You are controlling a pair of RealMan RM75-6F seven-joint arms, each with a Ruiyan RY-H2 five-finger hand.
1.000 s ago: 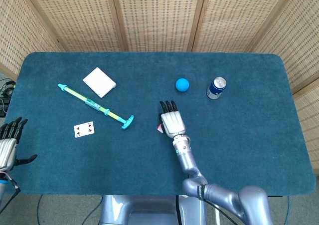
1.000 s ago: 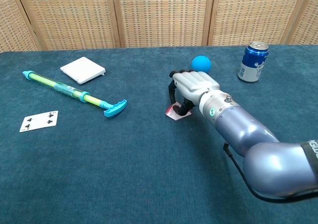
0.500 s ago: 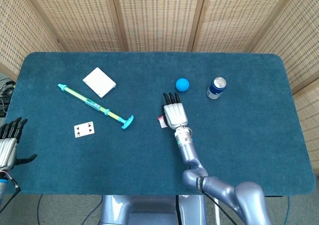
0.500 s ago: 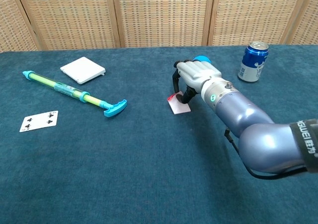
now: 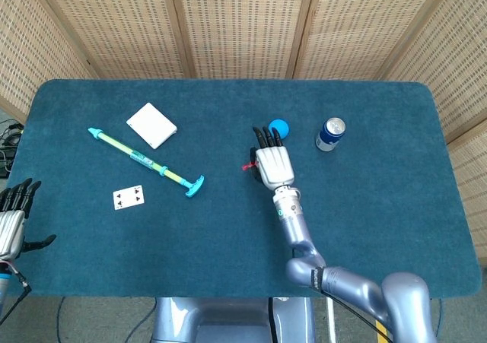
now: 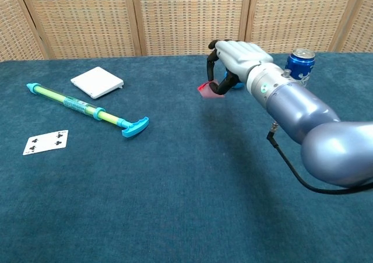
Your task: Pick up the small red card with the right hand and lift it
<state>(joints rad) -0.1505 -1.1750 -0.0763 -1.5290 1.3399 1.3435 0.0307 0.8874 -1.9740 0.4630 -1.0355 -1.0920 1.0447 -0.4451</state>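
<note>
Over the last second the right hand (image 6: pixel 239 58) has risen off the teal felt-covered counter (image 6: pixel 175 187) with the small red card (image 6: pixel 207 90) pinched in its fingers (image 6: pixel 220 86), so the card now hangs in the air just left of the round blue ball (image 5: pixel 279 126) rather than lying flat. That looks like the lift essentially accomplished. The left hand (image 5: pixel 14 214), far to the left of the ball at the counter's edge, is unchanged, its fingers spread and holding nothing.
</note>
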